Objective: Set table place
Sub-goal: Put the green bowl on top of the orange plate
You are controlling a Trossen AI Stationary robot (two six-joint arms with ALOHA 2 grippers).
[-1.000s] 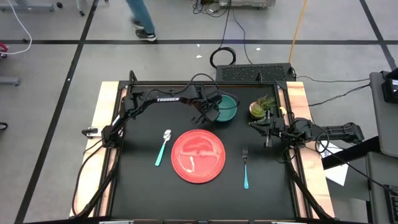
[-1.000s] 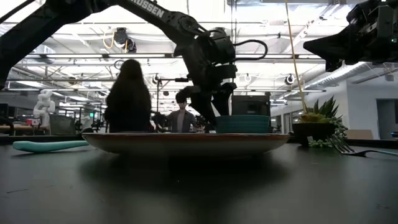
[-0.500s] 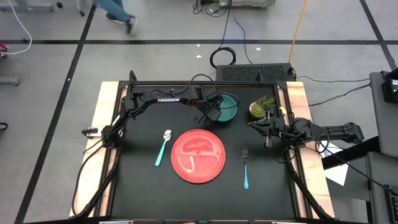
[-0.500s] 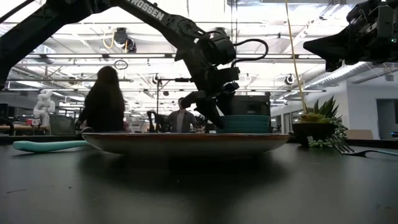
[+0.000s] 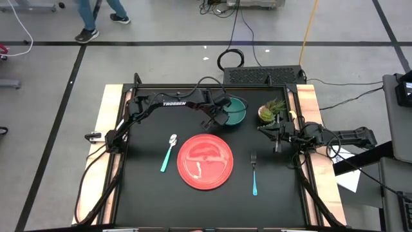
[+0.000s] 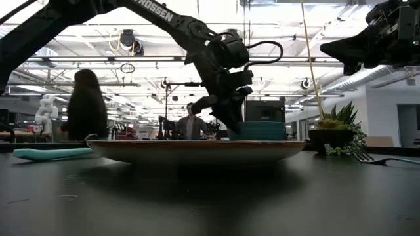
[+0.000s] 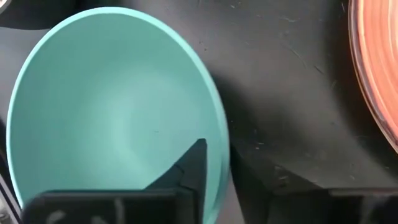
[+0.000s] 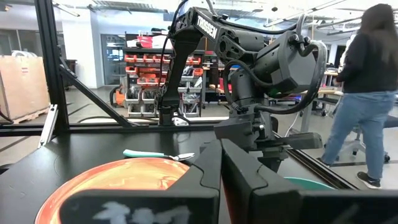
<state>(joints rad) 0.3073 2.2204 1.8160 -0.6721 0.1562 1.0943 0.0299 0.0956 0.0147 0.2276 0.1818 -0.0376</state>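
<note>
Black table (image 5: 148,193) with wooden strips on two sides. Red plate (image 5: 205,161) at centre. Teal bowl (image 5: 235,111) at far side, behind plate, beside small potted plant (image 5: 271,111). Left gripper (image 5: 217,118) down at bowl, fingers pinching its rim, one finger (image 7: 189,168) inside. Right gripper (image 5: 277,138) raised near right edge, pressed together, holding nothing. Mint-handled spoon (image 5: 168,153) just left of plate, blue-handled fork (image 5: 254,173) right of it, both apart from plate.
</note>
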